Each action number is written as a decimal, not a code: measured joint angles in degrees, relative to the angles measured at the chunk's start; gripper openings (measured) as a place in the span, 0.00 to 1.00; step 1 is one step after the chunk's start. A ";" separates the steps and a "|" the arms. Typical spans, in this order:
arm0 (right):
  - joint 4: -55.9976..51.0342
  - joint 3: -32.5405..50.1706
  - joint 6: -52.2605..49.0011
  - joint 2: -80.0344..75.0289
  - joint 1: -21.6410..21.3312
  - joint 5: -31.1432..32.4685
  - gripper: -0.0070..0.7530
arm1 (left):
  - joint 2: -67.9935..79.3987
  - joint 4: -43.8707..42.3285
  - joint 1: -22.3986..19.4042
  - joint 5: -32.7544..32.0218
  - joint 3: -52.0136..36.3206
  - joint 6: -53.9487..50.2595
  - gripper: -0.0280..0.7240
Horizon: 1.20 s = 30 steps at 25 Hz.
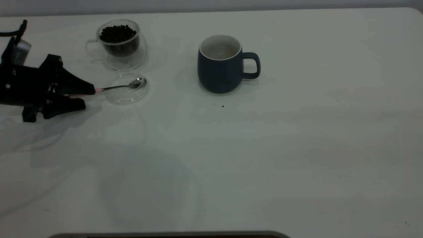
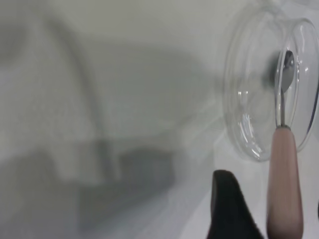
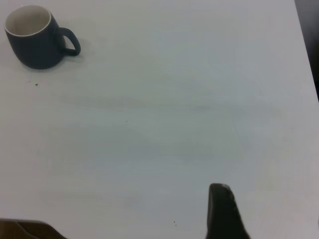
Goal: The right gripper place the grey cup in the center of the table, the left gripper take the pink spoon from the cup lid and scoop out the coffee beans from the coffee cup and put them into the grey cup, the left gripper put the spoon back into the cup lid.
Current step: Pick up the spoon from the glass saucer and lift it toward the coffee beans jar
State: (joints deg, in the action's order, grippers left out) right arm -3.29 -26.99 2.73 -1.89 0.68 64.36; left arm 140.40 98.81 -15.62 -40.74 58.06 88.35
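The grey cup (image 1: 219,71) stands upright near the middle of the table (image 1: 264,148), handle to the right; it also shows in the right wrist view (image 3: 35,42). The coffee cup (image 1: 120,44) with coffee beans (image 1: 117,33) stands at the back left. In front of it lies the cup lid (image 1: 127,96), with the pink spoon (image 1: 125,86) resting bowl-first in it. My left gripper (image 1: 88,96) is low on the table, open, its fingers either side of the spoon's pink handle (image 2: 284,184) without closing on it. My right gripper (image 3: 269,199) is out of the exterior view, open and empty, far from the grey cup.
A few dark crumbs (image 1: 222,106) lie on the table just in front of the grey cup. The table's right edge (image 3: 304,59) shows in the right wrist view. The lid (image 2: 249,99) sits close to the coffee cup.
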 joint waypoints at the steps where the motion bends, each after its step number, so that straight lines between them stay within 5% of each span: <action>1: 0.00 0.00 0.00 0.00 0.00 0.00 0.64 | 0.00 0.08 0.00 0.00 0.00 0.21 0.63; 18: 0.00 0.00 0.00 0.00 0.00 0.00 0.64 | 0.00 2.85 0.00 -2.78 0.00 3.00 0.22; 30: 0.00 0.00 0.00 0.00 0.00 0.00 0.63 | -5.17 -2.16 0.00 -0.37 0.00 -4.33 0.20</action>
State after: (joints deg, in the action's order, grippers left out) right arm -3.29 -26.99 2.73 -1.89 0.68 64.36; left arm 135.23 96.65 -15.62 -41.11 58.06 84.02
